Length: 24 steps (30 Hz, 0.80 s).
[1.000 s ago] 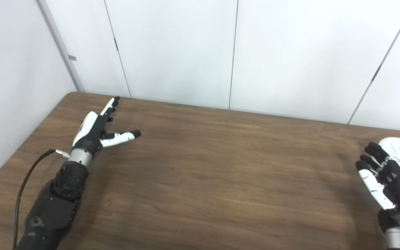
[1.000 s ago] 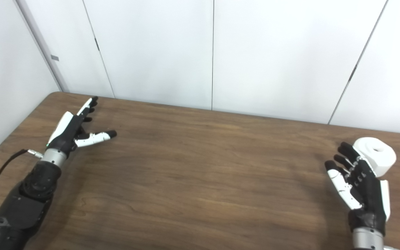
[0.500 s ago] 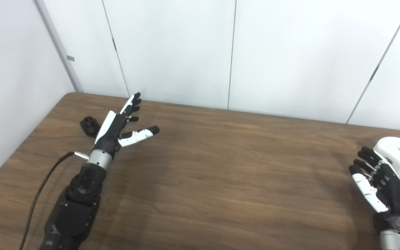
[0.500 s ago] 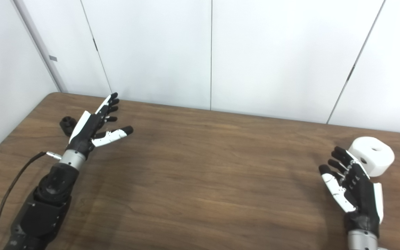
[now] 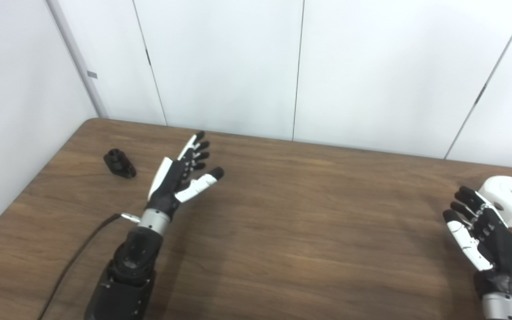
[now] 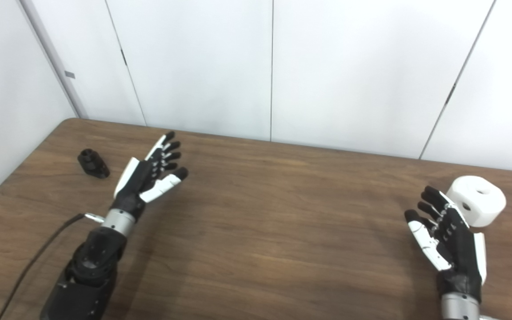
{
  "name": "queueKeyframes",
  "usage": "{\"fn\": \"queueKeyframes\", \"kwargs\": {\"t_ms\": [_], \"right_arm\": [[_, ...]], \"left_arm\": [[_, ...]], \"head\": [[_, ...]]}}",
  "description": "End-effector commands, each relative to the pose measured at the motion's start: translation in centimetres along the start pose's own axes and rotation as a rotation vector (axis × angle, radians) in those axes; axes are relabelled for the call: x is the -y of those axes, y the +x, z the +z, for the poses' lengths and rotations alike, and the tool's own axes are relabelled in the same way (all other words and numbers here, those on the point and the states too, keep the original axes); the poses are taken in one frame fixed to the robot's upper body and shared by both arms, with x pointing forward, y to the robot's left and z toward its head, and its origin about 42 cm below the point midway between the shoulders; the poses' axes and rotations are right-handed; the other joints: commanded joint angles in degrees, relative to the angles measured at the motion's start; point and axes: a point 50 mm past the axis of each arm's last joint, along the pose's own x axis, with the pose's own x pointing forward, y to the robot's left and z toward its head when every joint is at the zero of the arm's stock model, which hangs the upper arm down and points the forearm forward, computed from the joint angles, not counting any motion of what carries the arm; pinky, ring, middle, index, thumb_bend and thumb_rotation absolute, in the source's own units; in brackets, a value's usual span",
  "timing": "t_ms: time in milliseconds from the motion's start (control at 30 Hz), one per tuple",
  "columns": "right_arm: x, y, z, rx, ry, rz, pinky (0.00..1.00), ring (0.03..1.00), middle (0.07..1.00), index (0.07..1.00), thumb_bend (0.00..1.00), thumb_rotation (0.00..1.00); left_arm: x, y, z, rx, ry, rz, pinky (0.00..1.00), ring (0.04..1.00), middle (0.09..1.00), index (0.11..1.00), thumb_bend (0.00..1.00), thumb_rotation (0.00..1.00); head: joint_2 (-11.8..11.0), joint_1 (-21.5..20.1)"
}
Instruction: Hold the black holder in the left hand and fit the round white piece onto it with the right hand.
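Now the left hand (image 5: 180, 180) has swung right, uncovering the black holder (image 5: 119, 163) — both hands splayed, empty; right hand (image 5: 487, 238) beside the white piece (image 5: 511, 199).

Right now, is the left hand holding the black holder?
No, the left hand is open and empty, with the black holder lying apart on the table.

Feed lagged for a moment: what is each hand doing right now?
Left hand: open, holding nothing; black holder lies apart on the table.
Right hand: open, holding nothing; beside the round white piece.
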Motion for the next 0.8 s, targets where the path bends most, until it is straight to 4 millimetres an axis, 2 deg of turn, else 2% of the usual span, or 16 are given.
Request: {"fn": "queueKeyframes", "kwargs": {"t_ms": [0,300,400,500,767], "right_arm": [[0.0,1.1,2.1,0.098,0.013,-0.012,0.69,0.792,0.815,0.797,0.52,0.47],[0.3,1.6,1.7,0.098,0.024,-0.016,0.71,0.8,0.831,0.808,0.49,0.46],[0.6,1.8,2.0,0.1,0.031,-0.025,0.71,0.805,0.838,0.807,0.46,0.44],[1.0,2.3,2.0,0.103,0.053,-0.036,0.71,0.803,0.839,0.812,0.47,0.44],[1.5,3.4,3.3,0.134,0.071,-0.067,0.71,0.803,0.839,0.807,0.44,0.39]], "left_arm": [[-0.4,0.7,1.7,0.086,-0.037,0.006,0.81,0.913,0.962,0.996,0.99,0.67],[1.2,-0.6,1.0,0.082,-0.106,-0.015,0.83,0.923,0.971,1.0,0.99,0.67],[1.5,-0.9,0.7,0.078,-0.102,-0.022,0.82,0.924,0.975,1.0,0.98,0.68],[1.8,-1.2,0.4,0.08,-0.103,-0.019,0.82,0.926,0.979,1.0,0.94,0.69],[2.2,-1.3,-0.2,0.096,-0.113,-0.013,0.82,0.918,0.97,1.0,0.94,0.68]], "head": [[0.0,-0.4],[-0.3,-0.3],[-0.4,-0.5],[-0.5,-0.7],[-0.3,-1.4]]}}
